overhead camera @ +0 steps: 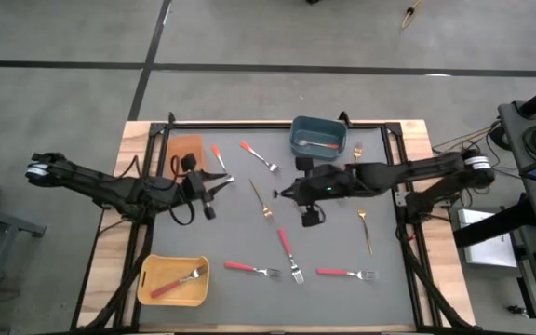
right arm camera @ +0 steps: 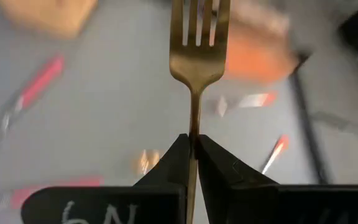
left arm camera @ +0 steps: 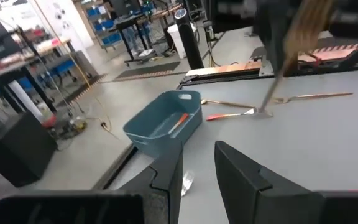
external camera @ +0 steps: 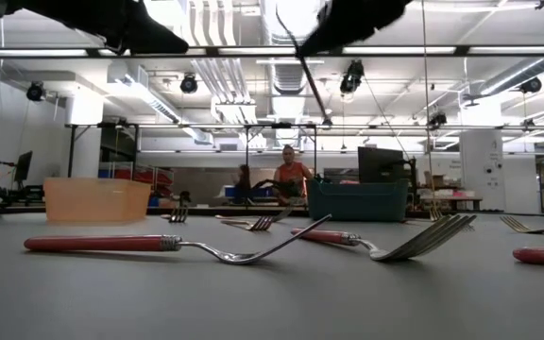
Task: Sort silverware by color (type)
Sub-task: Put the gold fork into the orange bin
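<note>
My right end effector (right arm camera: 193, 152) is clenched on the gold fork's (right arm camera: 195, 62) thin, stiff, slippery handle, so I'd grip mid-handle.

Bright overhead light, blurred wrist views

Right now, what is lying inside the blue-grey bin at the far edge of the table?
The blue-grey bin holds one fork with an orange handle, lying on its floor; the left wrist view shows the handle too. The bin's near wall hides part of the floor there, so nothing more can be confirmed.
</note>
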`<state>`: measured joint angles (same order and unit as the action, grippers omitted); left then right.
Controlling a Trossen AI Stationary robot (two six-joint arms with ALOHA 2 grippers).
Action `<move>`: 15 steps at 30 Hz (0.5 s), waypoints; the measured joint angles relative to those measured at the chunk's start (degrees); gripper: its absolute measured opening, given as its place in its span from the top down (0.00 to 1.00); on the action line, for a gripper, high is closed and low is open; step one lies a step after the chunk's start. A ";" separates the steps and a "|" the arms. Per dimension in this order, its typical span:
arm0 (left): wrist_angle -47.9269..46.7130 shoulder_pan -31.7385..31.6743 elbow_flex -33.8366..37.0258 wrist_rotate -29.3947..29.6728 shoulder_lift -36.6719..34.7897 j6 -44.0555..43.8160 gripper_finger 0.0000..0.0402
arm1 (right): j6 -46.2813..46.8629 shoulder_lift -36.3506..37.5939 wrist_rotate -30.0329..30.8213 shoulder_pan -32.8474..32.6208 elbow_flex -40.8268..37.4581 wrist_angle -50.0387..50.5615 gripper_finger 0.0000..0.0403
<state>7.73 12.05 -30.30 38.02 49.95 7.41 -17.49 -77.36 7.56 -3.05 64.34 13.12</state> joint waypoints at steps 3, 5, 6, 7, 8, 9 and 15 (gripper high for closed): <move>0.52 0.00 -0.02 -0.03 1.23 -2.07 0.81 | 0.06 2.21 0.01 0.12 -6.26 -14.22 0.97; 1.69 0.00 -0.02 -0.09 2.11 -2.85 0.81 | 1.08 2.87 0.08 0.22 -10.26 -24.24 0.97; 2.23 0.00 -0.02 -0.07 2.61 -3.02 0.81 | 1.54 2.91 0.15 0.22 -12.10 -29.01 0.97; 3.21 0.00 -0.02 -0.09 3.18 -3.12 0.81 | 1.96 2.79 0.29 0.28 -13.75 -33.45 0.97; 3.83 0.00 -0.02 -0.12 3.71 -3.22 0.81 | 2.44 2.41 0.60 0.32 -15.32 -37.91 0.97; 4.51 0.00 -0.02 -0.11 4.28 -3.27 0.81 | 2.75 1.98 1.22 0.33 -16.80 -41.81 0.97; 7.33 0.02 -0.04 -0.15 7.39 -3.51 0.81 | 6.13 -2.12 7.88 0.33 -21.42 -56.35 0.97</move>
<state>15.06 12.08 -30.35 37.87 57.34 3.90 -11.37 -79.48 15.44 -2.72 42.92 -43.24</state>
